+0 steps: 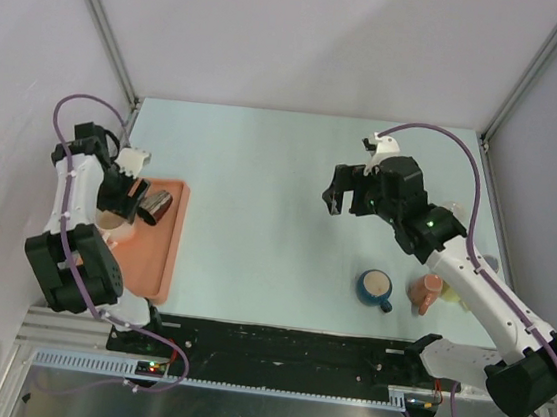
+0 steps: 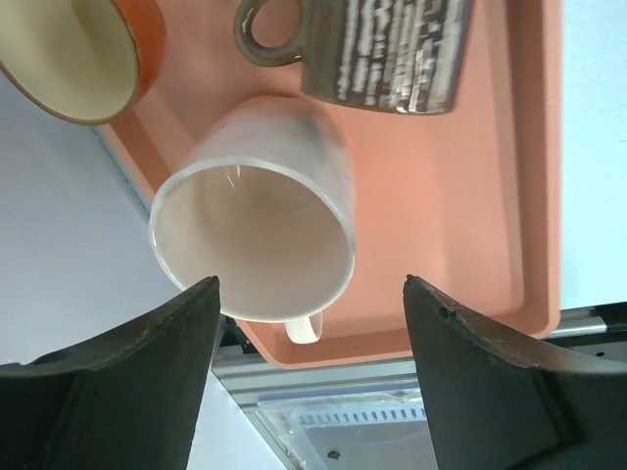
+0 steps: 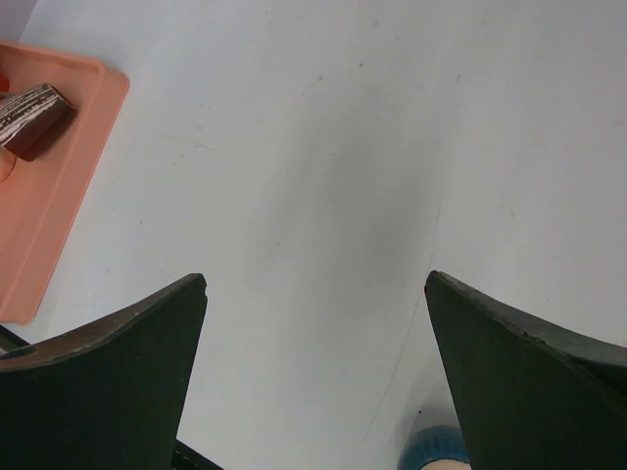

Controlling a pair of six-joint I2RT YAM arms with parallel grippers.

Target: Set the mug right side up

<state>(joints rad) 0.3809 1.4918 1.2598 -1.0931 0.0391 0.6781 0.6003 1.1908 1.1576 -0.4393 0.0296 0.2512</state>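
Observation:
A pale pinkish-white mug stands on the salmon tray, its mouth facing my left wrist camera and its handle toward the tray's near edge. My left gripper is open just above it, with its jaws set wide on either side of the rim and nothing gripped. From above, that gripper hovers over the tray's left part, partly covering the mug. My right gripper hangs open above bare table at mid right, holding nothing.
A brown patterned mug lies on the tray beside an orange mug. A blue mug stands mouth up on the table at the right front, with a pinkish mug lying beside it.

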